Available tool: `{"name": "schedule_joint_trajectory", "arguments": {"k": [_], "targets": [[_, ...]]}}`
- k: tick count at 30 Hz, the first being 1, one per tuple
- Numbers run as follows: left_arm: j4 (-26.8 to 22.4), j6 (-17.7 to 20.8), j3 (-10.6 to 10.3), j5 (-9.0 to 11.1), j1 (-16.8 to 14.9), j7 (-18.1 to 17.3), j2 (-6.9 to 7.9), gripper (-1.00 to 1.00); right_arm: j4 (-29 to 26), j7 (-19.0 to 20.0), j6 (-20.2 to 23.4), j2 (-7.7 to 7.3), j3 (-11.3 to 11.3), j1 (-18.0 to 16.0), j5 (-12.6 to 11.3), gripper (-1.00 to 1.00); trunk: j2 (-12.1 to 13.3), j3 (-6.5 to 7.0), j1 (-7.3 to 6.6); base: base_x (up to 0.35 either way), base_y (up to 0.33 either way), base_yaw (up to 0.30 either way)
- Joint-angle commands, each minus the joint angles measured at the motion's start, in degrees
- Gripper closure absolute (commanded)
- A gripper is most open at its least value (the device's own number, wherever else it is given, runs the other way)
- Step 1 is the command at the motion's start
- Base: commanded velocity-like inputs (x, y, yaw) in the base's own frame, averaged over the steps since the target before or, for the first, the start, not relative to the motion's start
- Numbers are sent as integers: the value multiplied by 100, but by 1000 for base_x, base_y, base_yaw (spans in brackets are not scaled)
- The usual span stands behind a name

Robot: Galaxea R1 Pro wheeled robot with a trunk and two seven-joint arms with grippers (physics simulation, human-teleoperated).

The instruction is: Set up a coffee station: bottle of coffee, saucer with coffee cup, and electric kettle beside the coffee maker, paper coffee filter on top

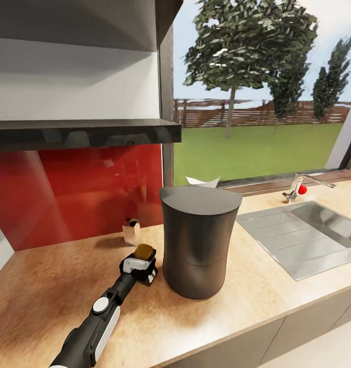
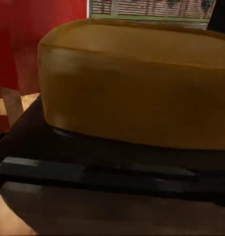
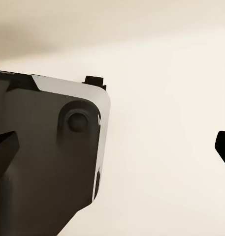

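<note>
Holding one coffee jar (image 1: 144, 254) in our left gripper (image 1: 141, 267), jaws clamped on it, one coffee maker (image 1: 198, 240) just beside; right gripper (image 3: 112, 147) jaws wide.

A red splashback (image 1: 93, 194) runs behind the worktop at 9 o'clock. A small shiny container (image 1: 131, 231) with a dark top stands near it. At 3 o'clock lies a steel sink (image 1: 303, 237), its tap (image 1: 297, 186) with a red knob (image 1: 302, 189). Through the window (image 1: 257, 87): trees (image 1: 247, 46), lawn (image 1: 247, 148), a brown fence (image 1: 237, 113).
</note>
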Motion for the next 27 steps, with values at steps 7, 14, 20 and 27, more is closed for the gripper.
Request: {"name": "schedule_joint_trajectory", "arguments": {"k": [7, 14, 20, 27], "targets": [[3, -10, 3, 26, -5, -24, -1, -100, -12, 37, 29, 2, -49, -3, 48, -100, -13, -13, 3, -1, -1, 0], [3, -10, 3, 26, -5, -24, -1, -100, -14, 37, 29, 2, -49, -3, 48, -100, -13, -13, 3, 0, 0, 0], [3, -10, 3, 24, -5, -24, -1, -100, -13, 37, 29, 2, -49, -3, 48, -100, -13, -13, 3, 0, 0, 0], [3, -10, 3, 18, -5, -24, -1, -100, -13, 37, 29, 2, -49, -3, 48, -100, -13, -13, 3, -38, 0, 0]]}}
